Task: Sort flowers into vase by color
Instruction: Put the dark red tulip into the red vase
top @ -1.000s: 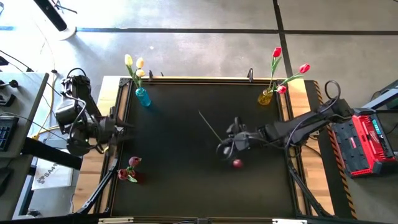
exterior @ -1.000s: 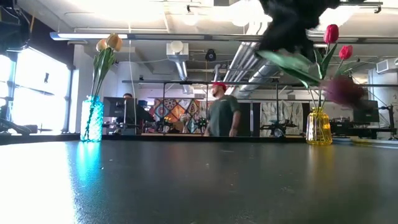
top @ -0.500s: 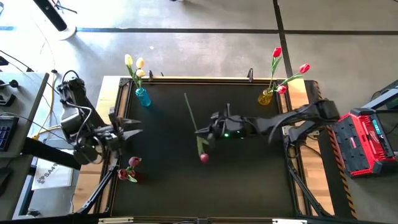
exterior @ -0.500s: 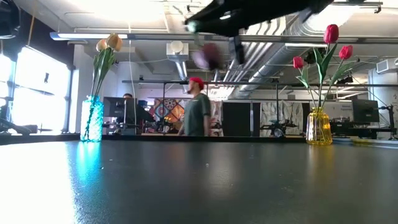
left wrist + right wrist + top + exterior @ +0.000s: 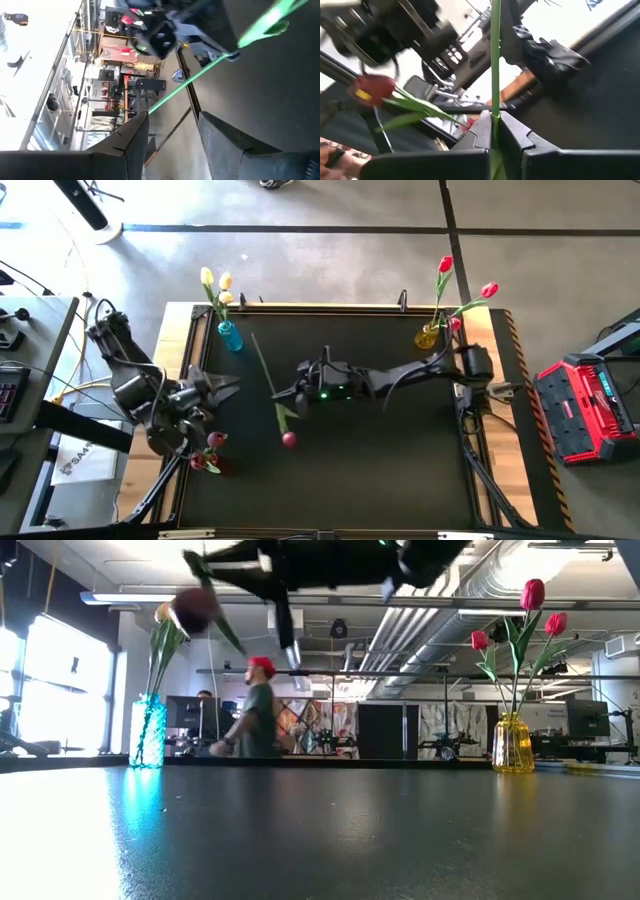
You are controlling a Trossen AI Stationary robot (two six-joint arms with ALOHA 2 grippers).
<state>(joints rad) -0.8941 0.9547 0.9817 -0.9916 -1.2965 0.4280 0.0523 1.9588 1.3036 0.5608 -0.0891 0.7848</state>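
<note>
Where the right arm reaches in over the middle of the table, a dark pink tulip [image 5: 289, 439] hangs in the air, its long thin green stem [image 5: 265, 370] slanting from the far left down to the round head at the near end, with a leaf folded off just above the head. The right claw [image 5: 283, 391] is closed tight on the stem about midway along it; the right wrist view shows the two dark fingers [image 5: 481, 131] pinched together with the green stem running straight up between them. That arm stretches almost flat from the right edge toward the left, well above the black tabletop [image 5: 400, 460].

At the left edge the left claw [image 5: 222, 388] points toward the tulip with its fingers [image 5: 131, 142] spread apart and nothing between them; it stands near the stem but apart from it.

Two more dark pink tulips [image 5: 207, 452] stand in a red vase at the near left edge of the table, just beside the left arm. A blue vase [image 5: 230, 336] with pale yellow tulips [image 5: 215, 280] stands at the far left corner, a yellow vase [image 5: 427, 336] with red tulips [image 5: 466, 283] at the far right corner. Between the vases and across the near half, the tabletop is bare. In the room beyond the table a person [image 5: 252, 710] in a red cap shows.
</note>
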